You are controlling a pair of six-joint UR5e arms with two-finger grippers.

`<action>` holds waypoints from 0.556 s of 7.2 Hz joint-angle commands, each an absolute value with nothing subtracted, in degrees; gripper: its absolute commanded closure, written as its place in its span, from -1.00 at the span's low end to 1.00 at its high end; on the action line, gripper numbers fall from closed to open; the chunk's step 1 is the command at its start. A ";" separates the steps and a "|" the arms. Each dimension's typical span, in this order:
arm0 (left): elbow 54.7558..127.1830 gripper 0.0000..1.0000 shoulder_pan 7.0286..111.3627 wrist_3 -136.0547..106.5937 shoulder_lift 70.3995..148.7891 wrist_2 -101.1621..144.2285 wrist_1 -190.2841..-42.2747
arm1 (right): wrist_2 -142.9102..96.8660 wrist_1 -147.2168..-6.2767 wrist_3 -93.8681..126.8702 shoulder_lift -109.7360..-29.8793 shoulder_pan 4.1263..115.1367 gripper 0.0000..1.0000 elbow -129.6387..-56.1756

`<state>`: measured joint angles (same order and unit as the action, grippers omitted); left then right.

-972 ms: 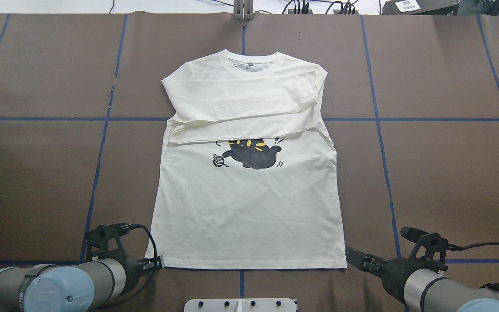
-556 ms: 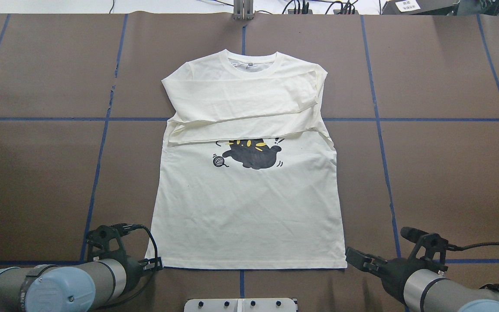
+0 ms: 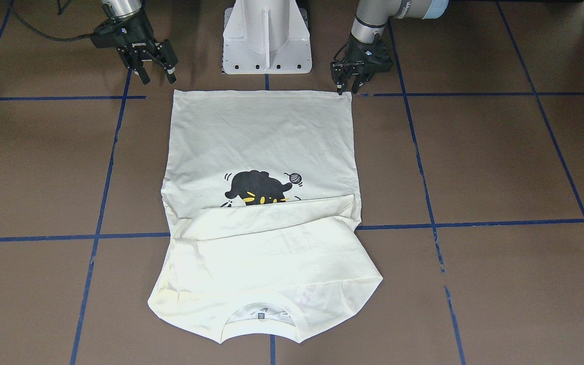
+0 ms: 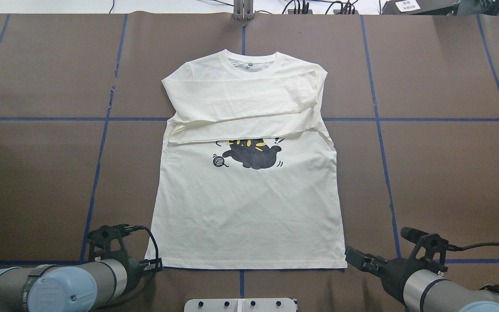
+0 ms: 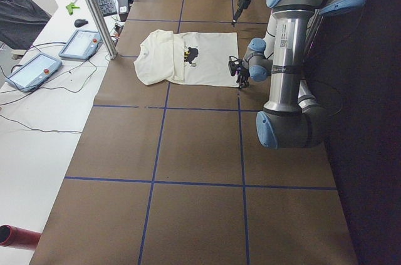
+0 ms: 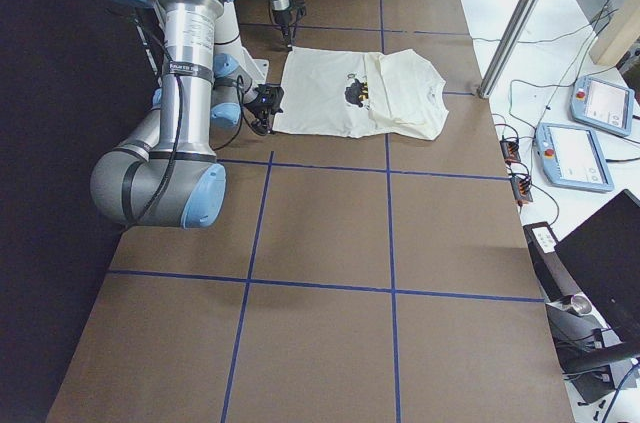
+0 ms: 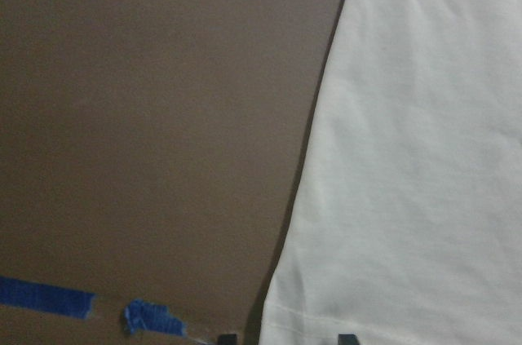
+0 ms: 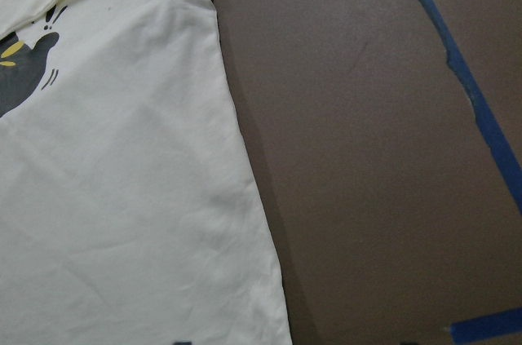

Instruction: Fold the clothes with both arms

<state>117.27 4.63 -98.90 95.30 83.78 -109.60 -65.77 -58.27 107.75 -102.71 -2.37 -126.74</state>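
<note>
The cream-white shirt (image 4: 249, 216) lies flat, print side up, on the brown table, with its collar away from the robot. Both sleeves are folded across the chest and cover the top of the black cat print (image 4: 251, 157). My left gripper (image 4: 155, 263) is low at the hem's left corner and open. In the left wrist view its fingertips stand either side of the shirt's (image 7: 424, 157) corner edge. My right gripper (image 4: 353, 256) is open just outside the hem's right corner, apart from the cloth. In the front-facing view the left gripper (image 3: 348, 87) and the right gripper (image 3: 156, 76) flank the hem.
The white pedestal base (image 3: 266, 40) stands between the arms, just behind the hem. Blue tape lines (image 4: 102, 119) cross the brown table cover. In the left side view a metal post (image 5: 94, 8) and control tablets (image 5: 31, 69) sit on a white side table beyond the collar end.
The left arm has eased very slightly downward, and the right arm has barely shifted. The shirt lies as before.
</note>
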 commanded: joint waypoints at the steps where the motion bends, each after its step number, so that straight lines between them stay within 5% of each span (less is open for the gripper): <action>1: 117.25 0.22 4.66 -98.88 95.54 83.85 -109.60 | -65.66 -58.18 107.75 -102.66 -2.37 -0.77 -126.74; 4: 117.25 0.29 4.66 -98.88 95.54 83.76 -109.60 | -65.65 -58.18 107.75 -102.66 -2.37 -0.77 -126.74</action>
